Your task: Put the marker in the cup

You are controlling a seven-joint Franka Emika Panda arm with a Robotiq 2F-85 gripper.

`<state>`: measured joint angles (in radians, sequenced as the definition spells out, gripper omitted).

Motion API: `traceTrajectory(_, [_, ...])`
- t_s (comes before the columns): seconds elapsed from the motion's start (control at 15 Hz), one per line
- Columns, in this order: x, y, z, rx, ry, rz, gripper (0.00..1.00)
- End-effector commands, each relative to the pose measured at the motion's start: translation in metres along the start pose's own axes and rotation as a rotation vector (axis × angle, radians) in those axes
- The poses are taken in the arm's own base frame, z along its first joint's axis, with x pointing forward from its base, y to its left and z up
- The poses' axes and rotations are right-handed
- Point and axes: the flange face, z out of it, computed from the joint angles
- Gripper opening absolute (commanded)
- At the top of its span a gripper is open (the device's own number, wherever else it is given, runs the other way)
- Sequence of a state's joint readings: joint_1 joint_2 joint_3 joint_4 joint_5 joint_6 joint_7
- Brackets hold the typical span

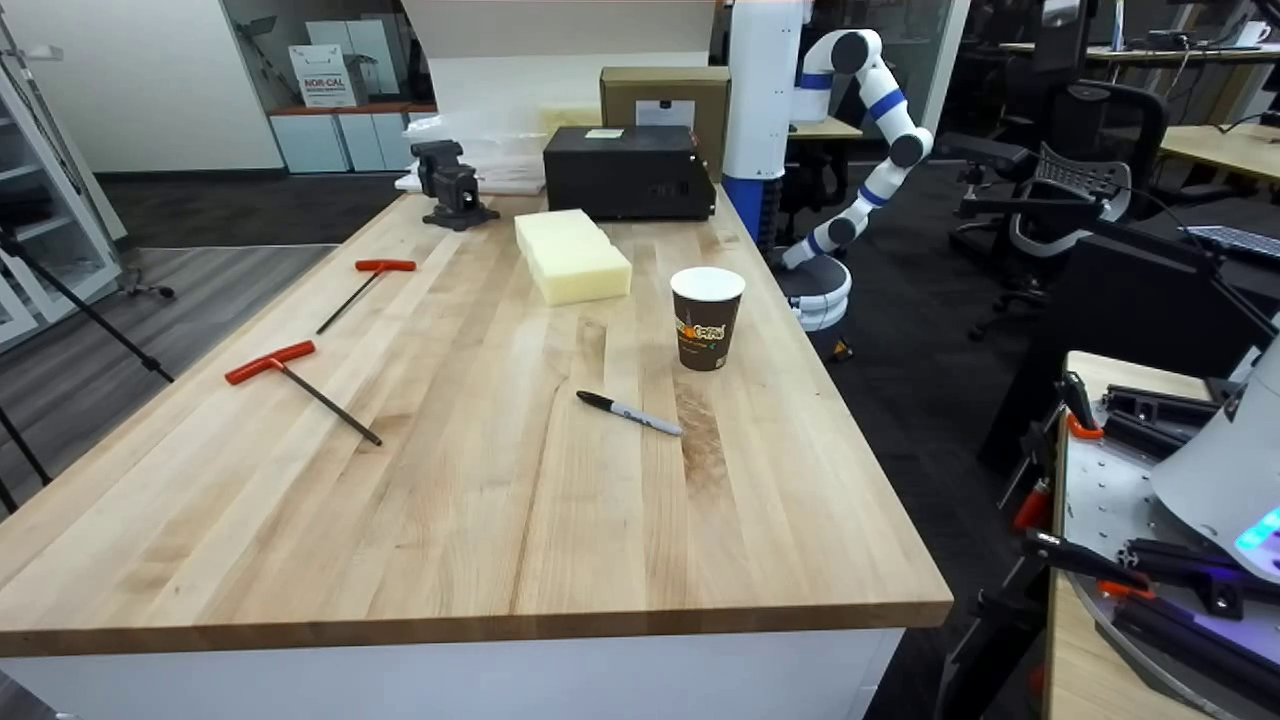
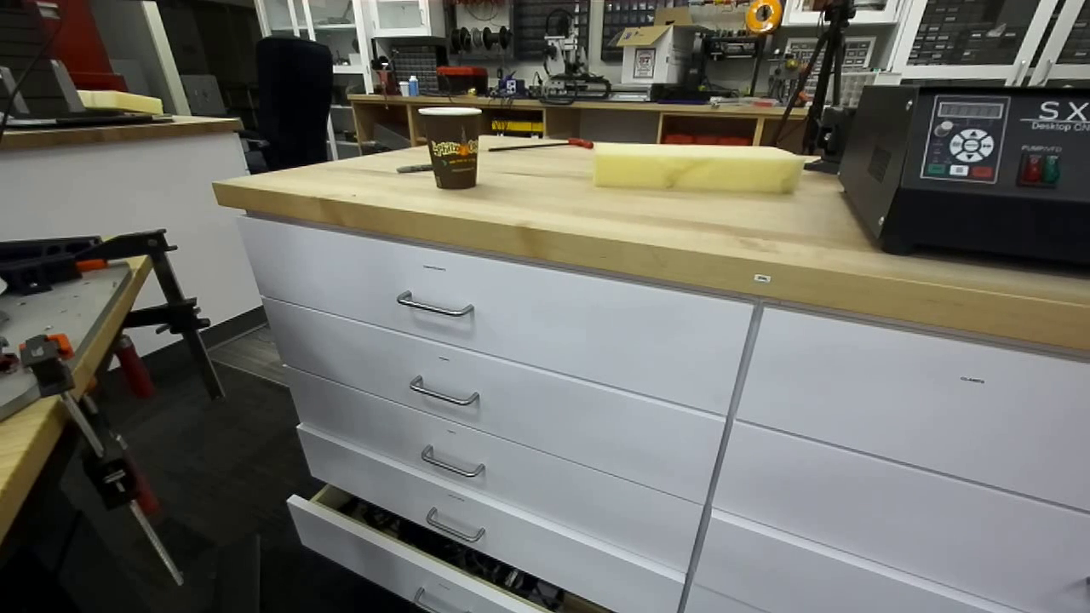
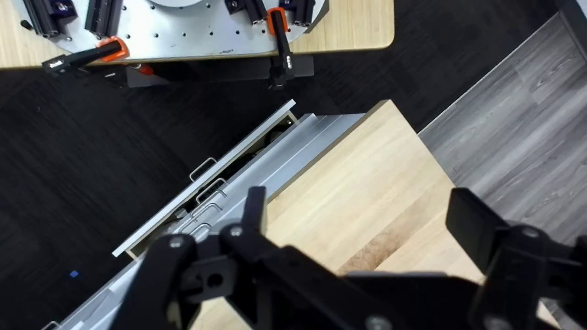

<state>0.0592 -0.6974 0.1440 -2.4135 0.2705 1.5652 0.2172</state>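
Standing right of centre, the paper coffee cup (image 1: 706,325) presumably awaits the Sharpie (image 1: 630,413) lying lower. The empty gripper (image 3: 357,211) is spread.

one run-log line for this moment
black-capped grey marker: lying on pale wooden tabletop | white-rimmed brown paper cup: upright, apart from marker | black fingers: open, holding nothing | placement: not yet done

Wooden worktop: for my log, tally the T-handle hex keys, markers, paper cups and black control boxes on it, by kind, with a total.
T-handle hex keys: 2
Sharpie marker: 1
Paper coffee cup: 1
Black control box: 1
Total: 5
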Motion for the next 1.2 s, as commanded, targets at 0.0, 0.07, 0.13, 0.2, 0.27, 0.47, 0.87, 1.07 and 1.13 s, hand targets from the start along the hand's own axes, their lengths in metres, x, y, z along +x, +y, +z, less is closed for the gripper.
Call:
traceTrajectory(0.0, [-0.011,-0.043,-0.001,-0.005,0.057,-0.047,1.00])
traceTrajectory(0.07, [-0.012,-0.053,0.000,-0.012,0.077,-0.067,1.00])
traceTrajectory(0.13, [-0.011,-0.066,0.005,-0.021,0.114,-0.094,1.00])
traceTrajectory(0.2, [-0.011,-0.076,0.007,-0.026,0.145,-0.117,1.00])
traceTrajectory(0.27, [-0.009,-0.091,0.014,-0.028,0.189,-0.148,1.00])
traceTrajectory(0.47, [0.002,-0.126,0.032,-0.034,0.297,-0.217,1.00])
traceTrajectory(0.87, [0.060,-0.165,0.090,-0.070,0.358,-0.312,1.00])
traceTrajectory(1.07, [0.117,-0.165,0.122,-0.088,0.335,-0.342,1.00])
traceTrajectory(1.13, [0.132,-0.164,0.130,-0.099,0.325,-0.354,1.00])
